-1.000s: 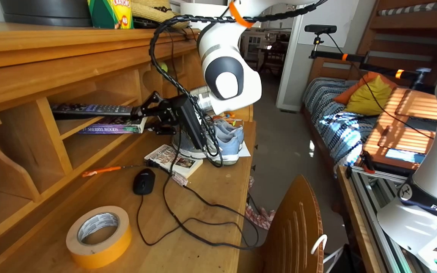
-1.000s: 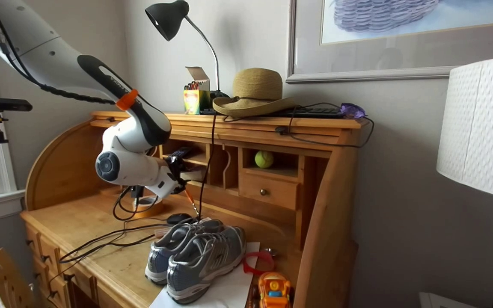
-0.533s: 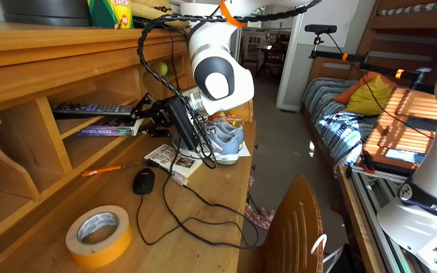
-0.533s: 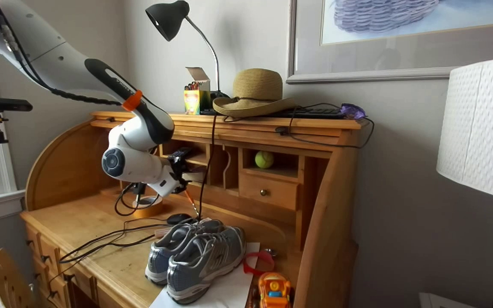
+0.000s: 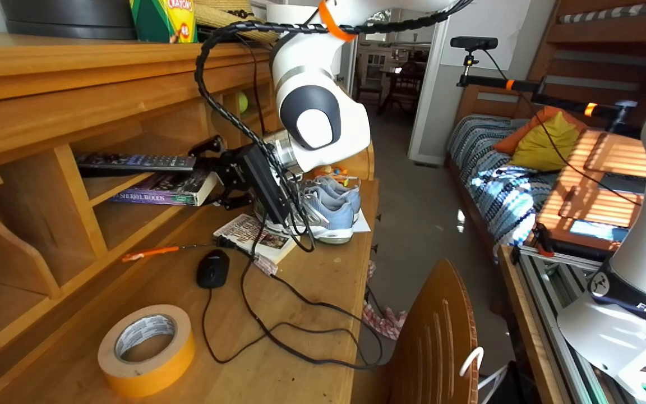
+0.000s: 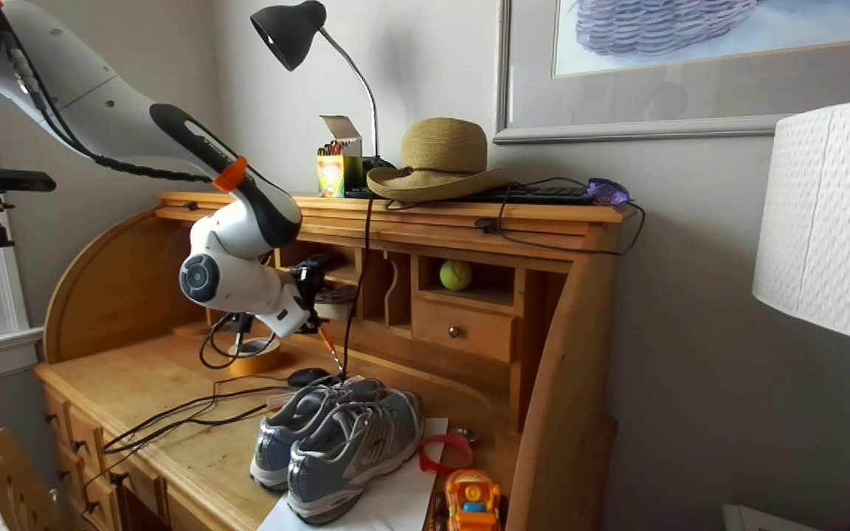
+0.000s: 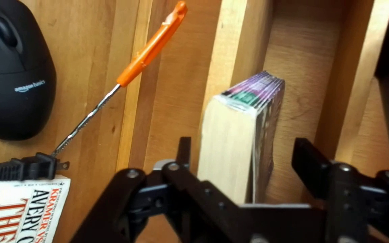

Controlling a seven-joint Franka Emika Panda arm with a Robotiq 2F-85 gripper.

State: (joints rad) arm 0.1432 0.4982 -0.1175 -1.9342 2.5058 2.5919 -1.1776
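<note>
A thick paperback book (image 7: pixel 228 148) with a purple spine lies in a lower slot of the desk's cubbyholes, its page end jutting out past the slot's lip. My gripper (image 7: pixel 244 150) stands open around that end in the wrist view, one finger on each side and a gap showing between each finger and the book. In an exterior view the gripper (image 5: pixel 211 178) is at the mouth of the slot, with the book (image 5: pixel 160 191) reaching between its jaws. A dark remote control (image 5: pixel 138 162) rests on the divider just above the book, close to the upper finger.
Below lie an orange-handled tool (image 7: pixel 154 44), a black mouse (image 7: pixel 15 67), a plug (image 7: pixel 22 168) and another paperback (image 7: pixel 19 209). A tape roll (image 5: pixel 146 348) and grey shoes (image 6: pixel 351 450) are on the desk. A black cable (image 6: pixel 358 295) hangs in front of the cubbyholes.
The gripper's jaws have spread apart, letting go of the book. Before that, arm and book shifted slightly, toward the left in one view; the book's end now sits a little lower there.
</note>
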